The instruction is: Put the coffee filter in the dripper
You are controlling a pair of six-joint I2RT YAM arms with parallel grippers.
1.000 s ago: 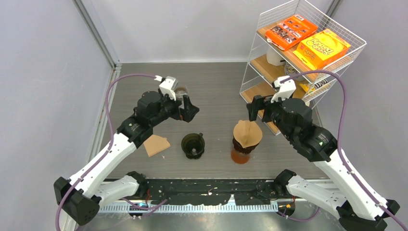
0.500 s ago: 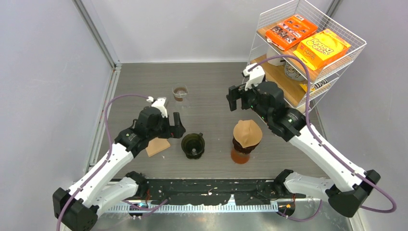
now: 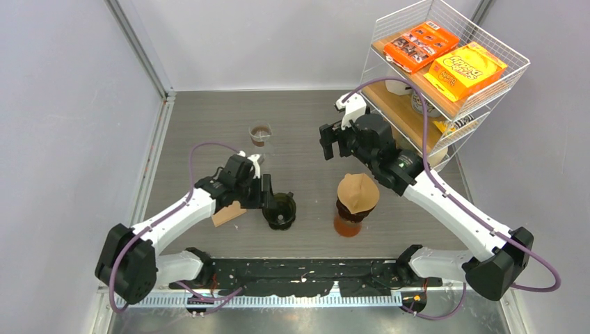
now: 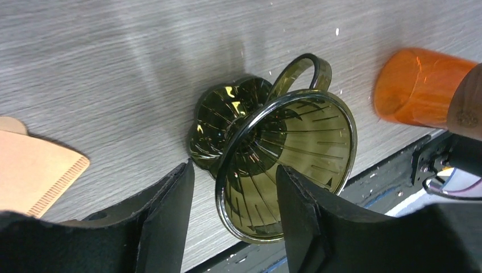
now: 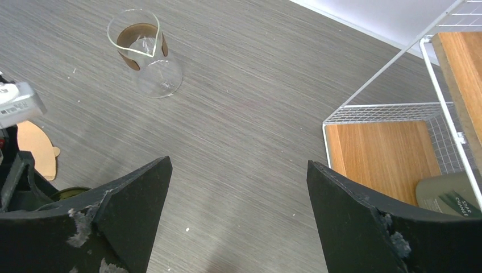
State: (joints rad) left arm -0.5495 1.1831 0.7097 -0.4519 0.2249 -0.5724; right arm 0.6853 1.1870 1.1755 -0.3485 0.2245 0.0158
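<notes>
Left wrist view: left gripper (image 4: 233,170) low over the dark glass dripper (image 4: 295,142), fingers spread and holding nothing. One side of the dripper's rim sits in the gap between them. Contact with the glass: cannot tell.

Dripper upright on the table (image 5: 256,85), bowl empty, handle on the side away from the camera.

Paper filter (image 4: 34,170) lies flat on the table just left of the dripper, apart from it and untouched. A second filter (image 3: 357,193) sits as a cone on the orange jar (image 4: 418,94), just right of the dripper.

Right gripper (image 5: 239,165) hangs in the air behind and to the right of the dripper, fingers wide apart, empty. Glass jug (image 5: 145,54) stands well behind the dripper.

Step in hand, as I judge it: taking hold of the dripper, to steady or shift it. No filter is picked up yet, so the task is at an early stage.

Next move calls for a gentle close on the rim, since glass is slick. After that, one gripper must pinch an edge of a filter, and the flat one needs lifting off the table first. The filter then has to open into a cone and go point down into the bowl.
</notes>
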